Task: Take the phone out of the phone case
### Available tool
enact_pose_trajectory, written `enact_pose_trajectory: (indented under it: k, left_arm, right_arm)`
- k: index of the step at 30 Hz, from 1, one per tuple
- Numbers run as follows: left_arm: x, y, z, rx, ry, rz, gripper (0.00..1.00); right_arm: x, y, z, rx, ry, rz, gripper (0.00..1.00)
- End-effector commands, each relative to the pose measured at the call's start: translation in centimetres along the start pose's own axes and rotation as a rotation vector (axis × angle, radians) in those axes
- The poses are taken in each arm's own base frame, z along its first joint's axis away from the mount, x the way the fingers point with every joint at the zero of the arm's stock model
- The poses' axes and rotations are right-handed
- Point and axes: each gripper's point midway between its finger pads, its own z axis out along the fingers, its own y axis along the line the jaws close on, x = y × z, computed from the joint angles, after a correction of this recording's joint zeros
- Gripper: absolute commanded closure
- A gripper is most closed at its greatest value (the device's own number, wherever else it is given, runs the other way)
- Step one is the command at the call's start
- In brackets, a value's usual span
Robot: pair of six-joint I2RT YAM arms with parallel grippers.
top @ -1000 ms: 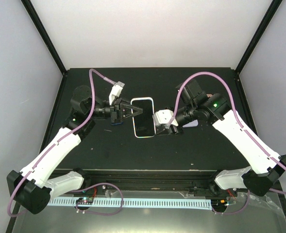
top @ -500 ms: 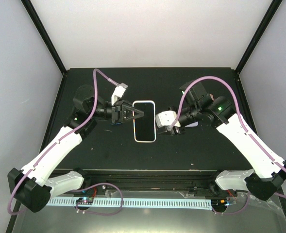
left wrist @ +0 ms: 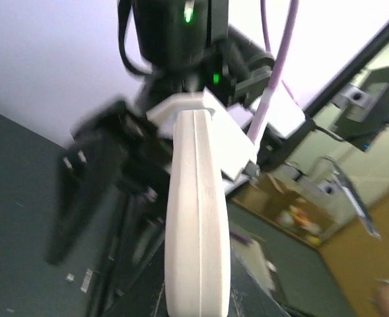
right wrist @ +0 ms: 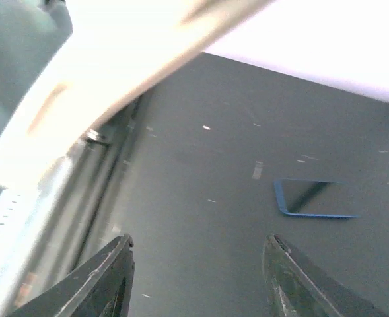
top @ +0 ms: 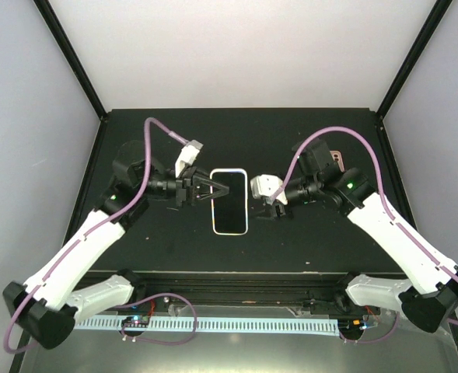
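Observation:
The phone (top: 230, 206), dark screen up, sits in its white phone case (top: 214, 214) at the middle of the black table. My left gripper (top: 222, 189) reaches in from the left and is shut on the case's upper left edge. In the left wrist view the case's white side (left wrist: 197, 218) runs up between the jaws, and the fingers themselves are partly hidden. My right gripper (top: 269, 208) hangs just right of the phone, apart from it, jaws open (right wrist: 199, 244) with nothing between them. The blurred white case (right wrist: 115, 59) crosses the top left of the right wrist view.
A flat blue-rimmed slab (right wrist: 316, 198) lies on the table (top: 306, 241) beyond the right fingers. A pinkish object (top: 336, 158) shows behind the right arm at the back right. Black frame posts (top: 73, 62) stand at the table's back corners.
The right gripper has let go of the phone's right edge, opened and backed off to the right. The phone has straightened and the left gripper still holds the case.

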Motion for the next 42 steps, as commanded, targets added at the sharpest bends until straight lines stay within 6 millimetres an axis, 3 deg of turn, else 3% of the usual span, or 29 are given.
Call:
enact_pose_trajectory:
  k: [1,5,10,21,42]
  left_arm:
    - [-3.3,-2.9,-2.4,-0.168,-0.205,0.316,0.98]
    - [-3.0,-2.3,-3.4,-0.233,-0.288,0.363,0.98]
    - [-2.4,-2.0,-3.0,-0.193,-0.27,0.336,0.98]
    - [-1.5,-1.4,-2.5,-0.137,-0.246,0.284,0.98]
    - [-0.9,-3.1,-1.9,-0.038,-0.159,0.258,0.98]
  right_arm:
    - [-1.8,3.6,-0.2,-0.166,-0.166,0.225,0.46]
    - [-2.3,4.6,-0.5,-0.207,-0.207,0.298,0.46]
    - [-2.6,5.1,-0.7,-0.255,-0.203,0.331,0.5]
    - [-3.6,4.5,-0.7,-0.271,-0.231,0.336,0.67]
    - [-2.0,4.8,0.5,-0.299,-0.156,0.253,0.84]
